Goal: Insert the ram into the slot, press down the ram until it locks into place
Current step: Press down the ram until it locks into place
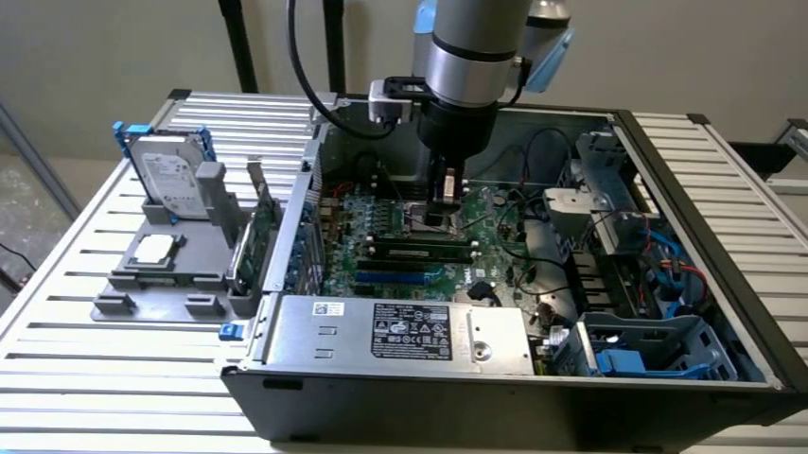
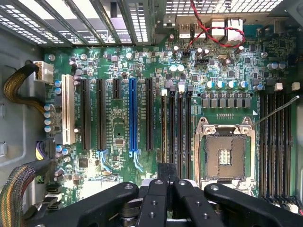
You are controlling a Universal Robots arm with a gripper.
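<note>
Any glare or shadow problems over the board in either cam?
Wrist view: vent grille blown out white, motherboard evenly lit but for a white glare patch at its lower left, gripper a dark silhouette. Exterior view: soft flat light, no hard shadows; inside the case dimmer than the slatted table; slight sheen on the power supply cover.

Soft even room light; slatted table (image 1: 76, 312) pale, washed; wrist-view motherboard (image 2: 118, 94) brightly lit, vent grille (image 2: 213, 5) overexposed.

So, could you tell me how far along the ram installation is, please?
Done, it seems: the ram stands in the slot on the motherboard. In hand: the gripper hovers just above the board, close to it. Left: perhaps the press-down; whether it has locked cannot be told.
</note>
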